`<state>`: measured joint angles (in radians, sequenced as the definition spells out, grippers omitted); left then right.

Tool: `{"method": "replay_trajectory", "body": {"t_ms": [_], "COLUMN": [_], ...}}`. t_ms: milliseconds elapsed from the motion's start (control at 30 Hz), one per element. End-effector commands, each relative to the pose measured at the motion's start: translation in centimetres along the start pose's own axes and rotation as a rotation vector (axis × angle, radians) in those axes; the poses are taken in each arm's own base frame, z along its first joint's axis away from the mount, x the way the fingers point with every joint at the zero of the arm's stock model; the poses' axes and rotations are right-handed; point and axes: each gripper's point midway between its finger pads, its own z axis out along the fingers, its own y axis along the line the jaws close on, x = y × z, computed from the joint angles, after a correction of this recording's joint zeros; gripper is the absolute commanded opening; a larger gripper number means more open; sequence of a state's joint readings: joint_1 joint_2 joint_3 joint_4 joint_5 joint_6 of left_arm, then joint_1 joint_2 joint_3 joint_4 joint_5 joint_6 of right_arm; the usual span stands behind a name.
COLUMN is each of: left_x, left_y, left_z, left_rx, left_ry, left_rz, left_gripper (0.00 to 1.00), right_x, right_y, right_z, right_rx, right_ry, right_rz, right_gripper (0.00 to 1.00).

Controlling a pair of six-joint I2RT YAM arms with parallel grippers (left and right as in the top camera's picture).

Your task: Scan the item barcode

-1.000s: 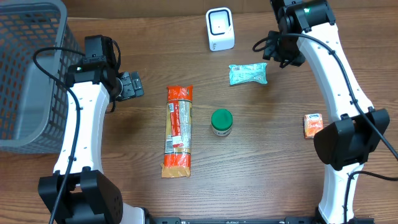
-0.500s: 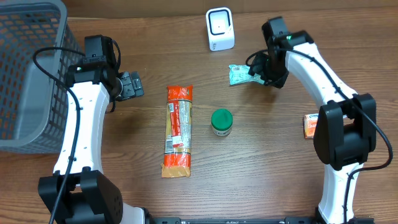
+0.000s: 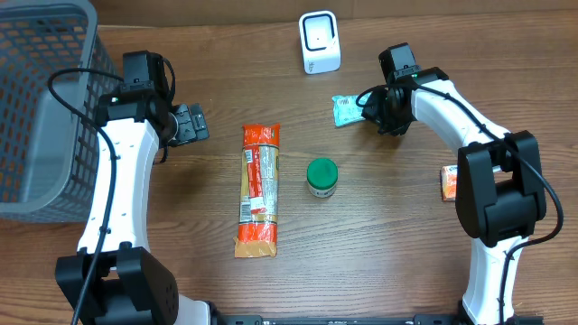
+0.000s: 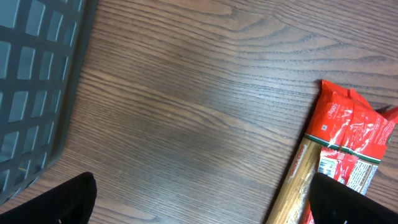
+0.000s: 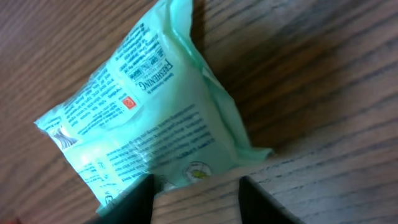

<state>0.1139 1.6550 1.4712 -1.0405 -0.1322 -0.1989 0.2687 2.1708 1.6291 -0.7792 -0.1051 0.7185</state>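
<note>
A pale green wipes packet (image 3: 344,109) lies flat on the table in front of the white barcode scanner (image 3: 320,42). My right gripper (image 3: 380,114) is down at the packet's right end. In the right wrist view the packet (image 5: 149,118) fills the left and middle of the frame, and the right gripper (image 5: 196,199) straddles its near edge. The jaws stand partly apart, with wood showing between the fingers (image 5: 127,202). My left gripper (image 3: 194,124) hovers wide open over bare wood, left of the spaghetti pack. Nothing sits between the jaws of the left gripper (image 4: 202,208).
A long red and orange spaghetti pack (image 3: 259,188) lies mid-table, its red end (image 4: 348,143) in the left wrist view. A green-lidded jar (image 3: 321,177) stands beside it. A small orange box (image 3: 453,181) lies at the right. A grey basket (image 3: 41,108) fills the far left.
My right arm has come down from the back of the table onto the green packet's right end, and its jaws have narrowed. The left arm has not moved.
</note>
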Motion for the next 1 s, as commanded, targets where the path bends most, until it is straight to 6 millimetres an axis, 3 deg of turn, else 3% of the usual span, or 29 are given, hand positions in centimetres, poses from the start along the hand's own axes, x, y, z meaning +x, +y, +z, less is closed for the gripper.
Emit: {"method": "replay_trajectory", "body": {"t_ms": [0,67,200,400,533,833,967], "left_x": [0.2,0.1,0.1,0.1,0.1,0.2,0.1], "left_y": [0.3,0.2,0.2,0.2,0.2,0.3,0.2], "left_z": [0.2,0.2,0.2,0.2,0.2,0.2,0.2], "left_rx": [-0.008,-0.008,-0.008,-0.008,-0.008,-0.008,-0.008], "left_ry": [0.005,0.005,0.005,0.005,0.005,0.005,0.005], "left_rz": [0.006,0.006,0.006,0.006,0.006,0.006,0.006], "left_gripper": [1.00,1.00,1.00,0.99,1.00,1.00,1.00], "right_x": [0.0,0.1,0.0,-0.1,0.1,1.0,0.8], "right_y": [-0.2,-0.4,-2.4,-9.5,-12.4,-17.2,-17.2], "right_z": [0.1,0.1,-0.1,-1.5,-2.5,-6.7,-8.0], "right_rx": [0.002,0.008,0.066,0.316,0.396,0.618,0.646], "right_ry": [0.002,0.008,0.026,0.046,0.102,0.211,0.224], "right_rz": [0.021,0.020,0.049,0.105,0.037,-0.097,-0.135], "right_gripper": [0.18,0.06,0.04,0.04,0.04,0.04,0.04]}}
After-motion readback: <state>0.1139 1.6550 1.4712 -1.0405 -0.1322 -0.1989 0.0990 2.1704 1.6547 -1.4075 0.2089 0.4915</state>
